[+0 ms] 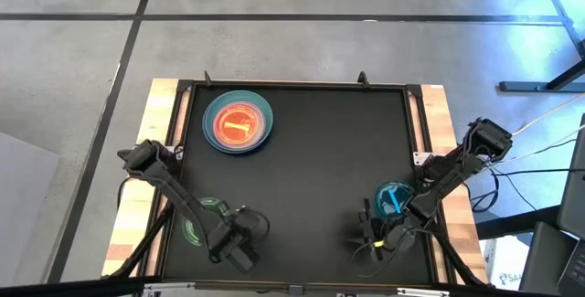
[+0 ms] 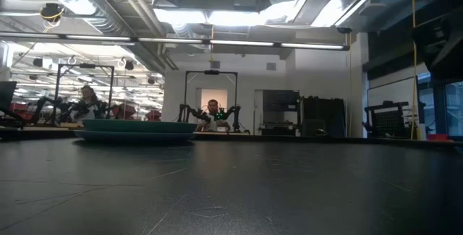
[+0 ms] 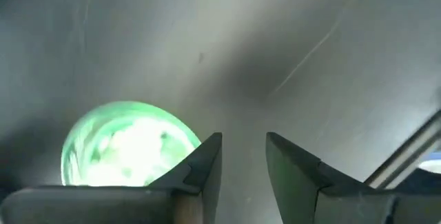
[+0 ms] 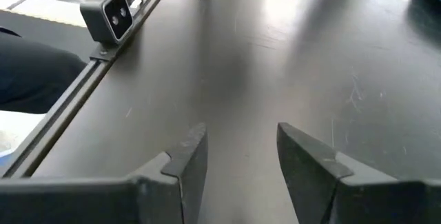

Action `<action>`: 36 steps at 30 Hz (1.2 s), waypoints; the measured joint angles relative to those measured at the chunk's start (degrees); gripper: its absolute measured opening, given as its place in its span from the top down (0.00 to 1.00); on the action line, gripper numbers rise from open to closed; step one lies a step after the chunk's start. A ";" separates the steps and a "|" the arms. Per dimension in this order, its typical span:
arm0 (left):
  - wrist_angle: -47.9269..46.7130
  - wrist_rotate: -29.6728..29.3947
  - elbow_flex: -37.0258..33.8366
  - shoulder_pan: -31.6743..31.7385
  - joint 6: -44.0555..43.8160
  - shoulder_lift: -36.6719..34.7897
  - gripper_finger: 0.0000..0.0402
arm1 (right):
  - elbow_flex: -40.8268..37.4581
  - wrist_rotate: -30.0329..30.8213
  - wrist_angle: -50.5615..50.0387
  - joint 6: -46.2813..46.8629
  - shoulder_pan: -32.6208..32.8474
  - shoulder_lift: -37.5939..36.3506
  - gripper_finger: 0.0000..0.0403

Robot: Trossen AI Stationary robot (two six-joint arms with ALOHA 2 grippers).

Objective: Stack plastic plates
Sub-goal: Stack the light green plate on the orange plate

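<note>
A stack of plates (image 1: 238,123) sits near the table's far left: an orange translucent plate on top of pink, teal and blue opaque ones. The low view shows its teal rim (image 2: 137,129). A green translucent plate (image 1: 203,219) (image 3: 127,145) lies flat near the left front, partly under my left arm. A blue translucent plate (image 1: 393,198) lies near the right front, under my right arm. My left gripper (image 1: 239,247) (image 3: 244,151) hovers open just right of the green plate. My right gripper (image 1: 368,236) (image 4: 241,145) is open over bare table, left of the blue plate.
The black table top (image 1: 320,160) is bordered by a raised frame, with wooden strips on its left and right sides. A small camera (image 4: 110,14) sits on the near rail. Cables lie on the floor beyond the right edge. A person shows far off in the room (image 2: 213,112).
</note>
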 joint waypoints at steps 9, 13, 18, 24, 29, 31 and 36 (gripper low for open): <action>1.18 7.32 -5.92 -2.30 -9.39 2.70 0.74 | 0.00 0.02 -1.69 0.85 -0.07 0.00 0.59; 3.25 7.85 -8.98 -2.28 -12.86 2.72 0.74 | 0.00 0.47 -2.29 1.20 -0.07 0.00 0.59; 8.17 7.82 -12.03 -2.27 -12.97 2.72 0.74 | 0.00 1.60 -3.29 1.21 -0.15 0.00 0.59; 8.97 7.65 -15.75 -2.59 -13.43 2.72 0.74 | 0.00 2.10 -3.83 1.22 -0.15 0.00 0.59; 12.43 7.24 -18.25 -2.82 -13.52 2.72 0.74 | 0.00 2.47 -4.01 1.37 -0.15 0.00 0.59; 13.52 7.24 -19.29 -2.82 -13.16 2.72 0.74 | 0.00 2.51 -4.42 1.42 -0.15 0.00 0.59; 14.08 7.11 -20.26 -2.95 -12.43 2.50 0.79 | 0.00 2.69 -4.94 1.46 -0.15 0.00 0.59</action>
